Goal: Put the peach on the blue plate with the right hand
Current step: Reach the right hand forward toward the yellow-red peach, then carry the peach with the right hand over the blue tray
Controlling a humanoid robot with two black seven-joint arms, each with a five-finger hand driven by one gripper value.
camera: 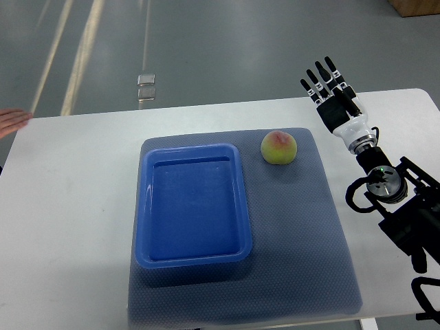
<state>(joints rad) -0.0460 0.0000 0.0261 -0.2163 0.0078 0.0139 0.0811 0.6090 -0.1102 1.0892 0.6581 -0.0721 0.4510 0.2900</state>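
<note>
A peach [278, 148], yellow-green with a red blush, sits on the grey mat just off the upper right corner of the blue plate [146, 206]. The plate is a rectangular blue tray with nothing in it. My right hand [323, 79] hovers over the table's far right side, up and to the right of the peach and apart from it. Its black fingers are stretched out straight and hold nothing. My left arm does not show.
A grey mat [309, 234] lies on the white table [69, 206] under plate and peach. A person's fingertips [12, 122] rest at the table's far left edge. Grey floor lies beyond, with a small metal fitting [146, 88].
</note>
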